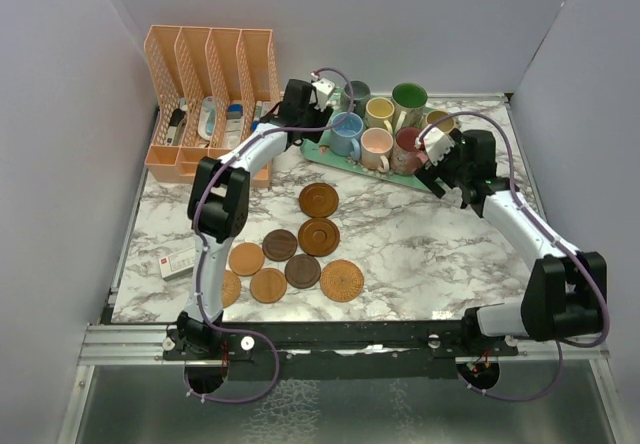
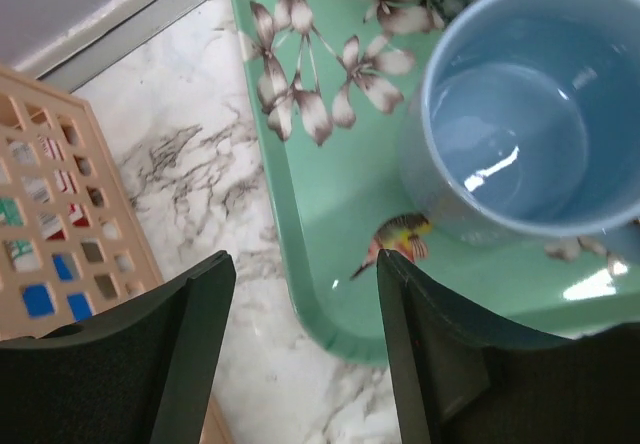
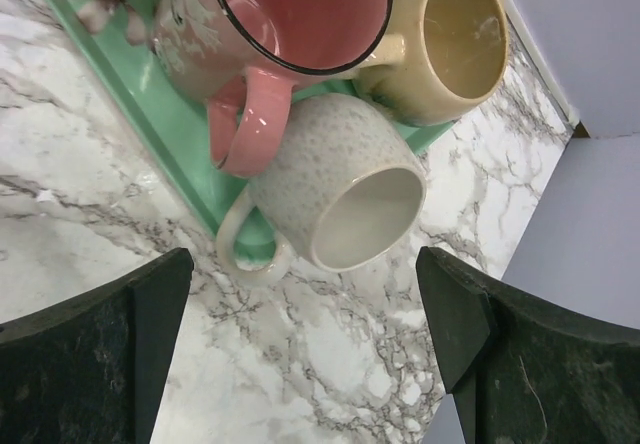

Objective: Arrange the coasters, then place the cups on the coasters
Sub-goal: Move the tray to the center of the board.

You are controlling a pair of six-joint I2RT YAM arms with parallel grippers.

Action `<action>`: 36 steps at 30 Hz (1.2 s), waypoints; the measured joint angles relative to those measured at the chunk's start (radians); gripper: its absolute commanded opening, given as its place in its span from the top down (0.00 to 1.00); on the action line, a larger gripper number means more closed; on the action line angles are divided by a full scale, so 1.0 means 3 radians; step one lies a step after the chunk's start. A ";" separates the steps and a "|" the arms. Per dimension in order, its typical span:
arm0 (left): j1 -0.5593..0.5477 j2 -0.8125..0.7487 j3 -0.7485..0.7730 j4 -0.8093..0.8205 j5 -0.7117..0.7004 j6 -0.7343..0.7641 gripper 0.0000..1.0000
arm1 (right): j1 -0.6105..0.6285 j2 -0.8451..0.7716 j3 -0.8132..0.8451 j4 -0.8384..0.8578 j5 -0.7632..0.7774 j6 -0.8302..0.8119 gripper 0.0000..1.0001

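Left gripper (image 2: 300, 269) closing over tray (image 2: 330, 214) corner, blue cup (image 2: 520, 104) just beside; right gripper (image 3: 303, 264) spread wide, tipped cream cup (image 3: 330, 179) ahead at tray edge.

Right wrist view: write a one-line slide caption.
Open right gripper facing a tipped cream mug at the teal tray edge, beside a pink mug and a tan mug.
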 measured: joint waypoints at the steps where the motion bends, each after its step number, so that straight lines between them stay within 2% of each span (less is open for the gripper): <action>1: 0.0004 0.0106 0.0134 -0.0014 0.0000 -0.0025 0.42 | 0.0000 -0.0065 0.0004 -0.0056 -0.0029 0.0036 0.04; 6: 0.0029 0.0621 0.0608 -0.0141 -0.0034 -0.0118 0.46 | 0.0000 -0.0327 0.0003 -0.0359 -0.0153 0.0239 0.04; 11: 0.0052 0.0853 0.0701 -0.0203 -0.0104 -0.0146 0.49 | 0.0000 -0.0605 -0.0060 -0.0571 -0.0267 0.0448 0.04; 17: 0.0098 0.0846 0.0643 -0.0169 -0.0106 -0.0193 0.66 | 0.0000 -0.0806 -0.0159 -0.0670 -0.0327 0.0614 0.04; 27: 0.0161 0.0421 -0.0139 0.0111 0.0066 -0.0355 0.95 | 0.0000 -0.0809 -0.0207 -0.0684 -0.0347 0.0697 0.04; 31: 0.0165 0.0235 -0.0490 0.0304 0.0135 -0.0476 1.00 | 0.0000 -0.0809 -0.0226 -0.0697 -0.0350 0.0699 0.04; 36: 0.0149 0.0015 -0.0870 0.0472 0.0172 -0.0601 0.99 | 0.0000 -0.0807 -0.0242 -0.0699 -0.0346 0.0708 0.04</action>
